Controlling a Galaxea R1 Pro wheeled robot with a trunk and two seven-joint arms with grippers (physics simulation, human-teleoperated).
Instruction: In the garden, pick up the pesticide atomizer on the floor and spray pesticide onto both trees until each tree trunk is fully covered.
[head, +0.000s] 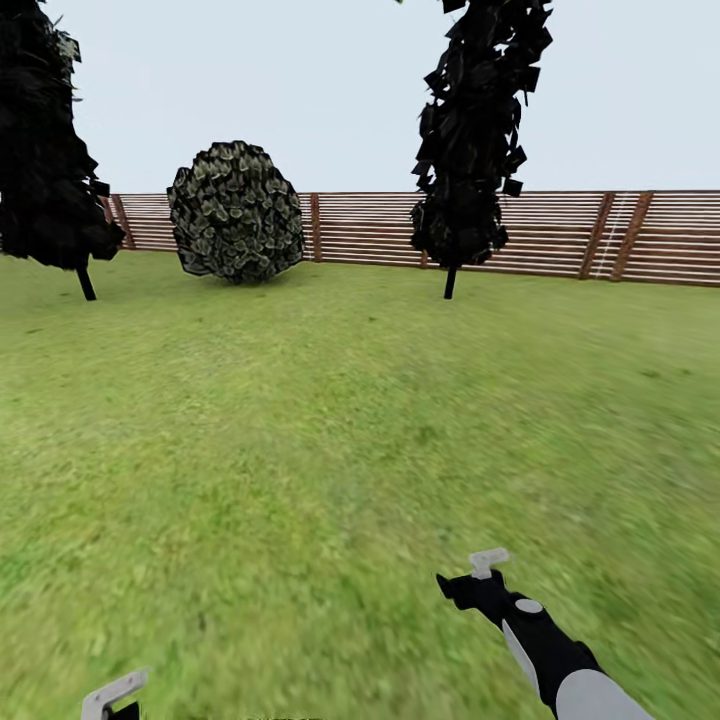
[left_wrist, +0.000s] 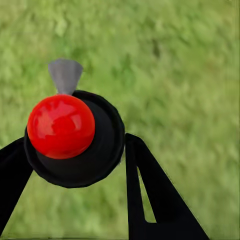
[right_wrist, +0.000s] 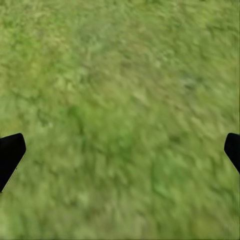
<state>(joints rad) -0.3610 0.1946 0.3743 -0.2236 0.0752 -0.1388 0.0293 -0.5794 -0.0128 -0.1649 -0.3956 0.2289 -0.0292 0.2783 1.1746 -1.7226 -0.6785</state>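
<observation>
We see the black atomizer (left_wrist: 75, 145), red-capped, gripped between our left fingers (left_wrist: 150, 195); our right fingers (right_wrist: 10, 157) spread open over grass (right_wrist: 120, 100).

Open grass lawn (head: 300, 480), flat, patchy green, blurred close in. Brown horizontal-slat fence (head: 560, 232) closes the far side, with angled posts toward its right end. Round, pale-leaved bush (head: 236, 212) stands just in front of the fence. Pale grey-blue overcast sky (head: 300, 90) above. Even daylight, faint shadows only.
</observation>
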